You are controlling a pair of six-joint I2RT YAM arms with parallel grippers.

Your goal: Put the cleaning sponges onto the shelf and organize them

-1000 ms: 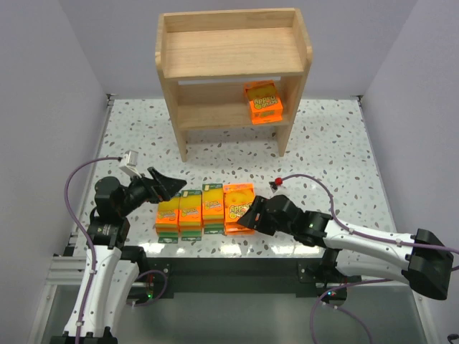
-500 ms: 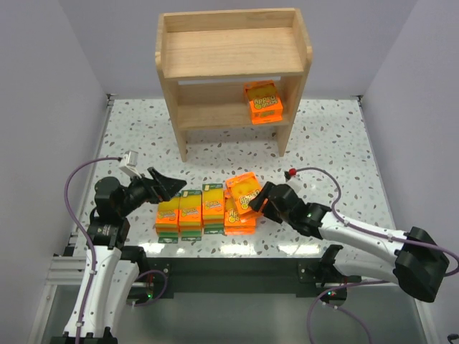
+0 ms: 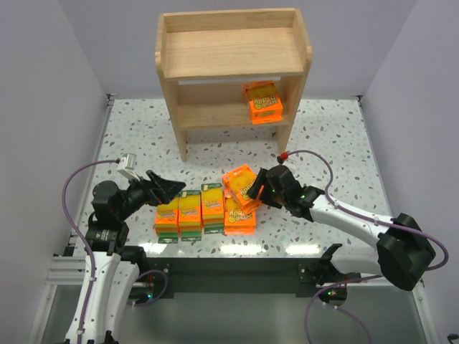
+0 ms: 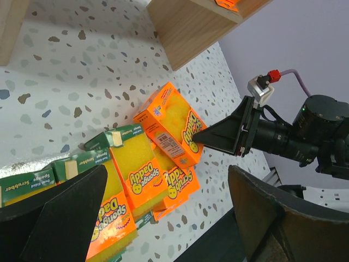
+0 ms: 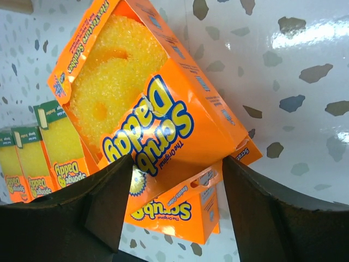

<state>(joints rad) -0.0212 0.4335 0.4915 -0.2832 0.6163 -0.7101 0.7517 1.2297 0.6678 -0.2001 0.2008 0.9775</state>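
**Top external view.** The right gripper (image 3: 256, 193) is closing on one flat orange pack (image 3: 240, 184). A second ago this pack lay on top of its stack; it now rests askew on the stack. Below the jaws one flat pack (image 3: 241, 219) remains on the table. To the gripper's left the three yellow-and-green packs (image 3: 190, 211) stand in a row. The shelf (image 3: 233, 54) is well ahead of the gripper, with one orange pack (image 3: 263, 102) on its lower tier. The left gripper (image 3: 171, 190) has barely moved and hovers beside the row.

**Left wrist view.** Its fingers (image 4: 54, 218) are spread wide with nothing between them. The flat orange pack shows ahead, touched at one end by the opposite arm.

**Right wrist view.** The flat orange pack sits between both fingers (image 5: 103, 202), label towards the camera, still resting on the flat pack beneath.

**Assessment.** The pick is not yet complete; the carry to the shelf is next. Four other packs are left on the table.
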